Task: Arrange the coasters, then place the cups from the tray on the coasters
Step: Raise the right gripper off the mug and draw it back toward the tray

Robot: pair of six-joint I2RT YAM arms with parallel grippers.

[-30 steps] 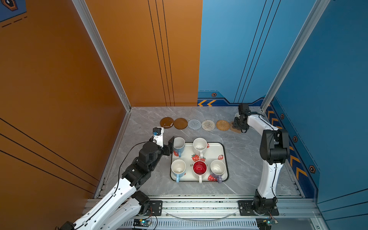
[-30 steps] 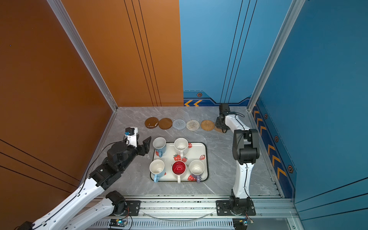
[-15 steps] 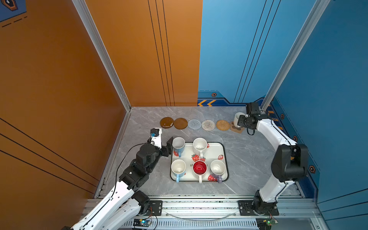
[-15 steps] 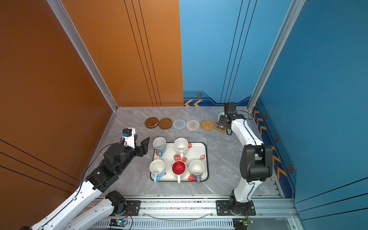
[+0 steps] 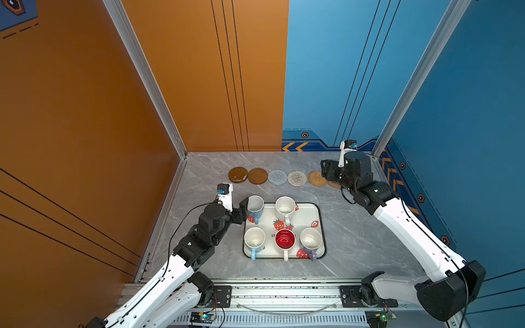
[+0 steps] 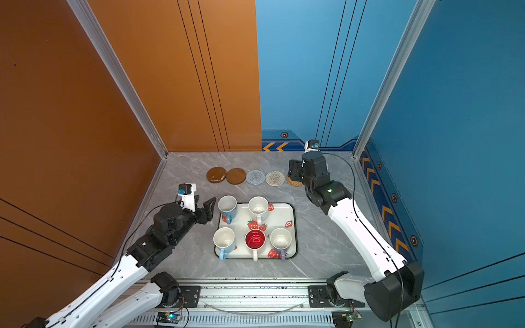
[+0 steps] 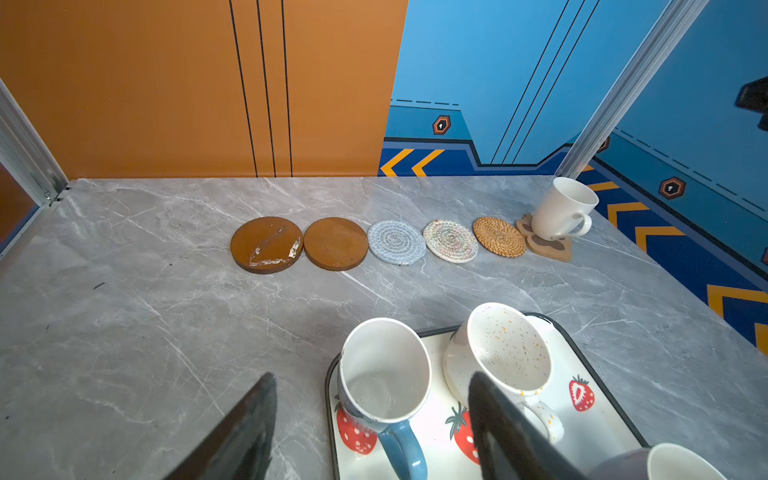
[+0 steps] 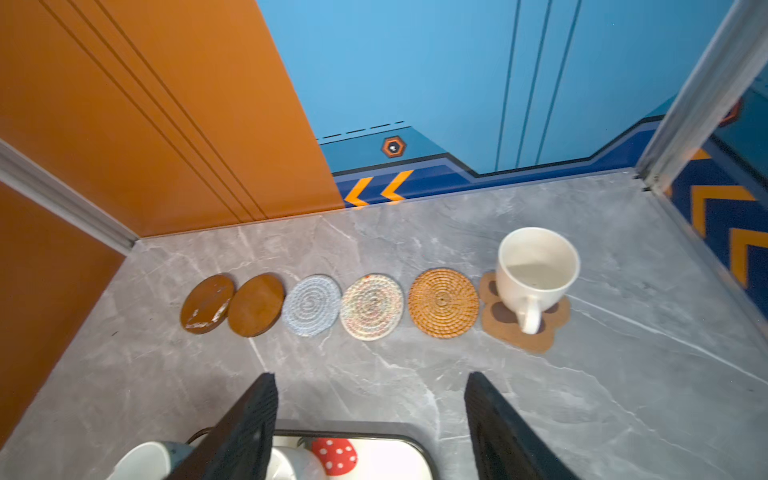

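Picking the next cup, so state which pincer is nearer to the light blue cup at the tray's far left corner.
Left. The left pincer stands open just left of the light blue cup, facing it; the right pincer is far off, high above the table.

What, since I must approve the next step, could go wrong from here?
1. The open left end effector is beside the far light blue cup, which stands close to the speckled white cup; a finger could knock that neighbour.
2. The open right end effector is well clear of the white cup on the paw-print coaster; a low sweep back might tip it.
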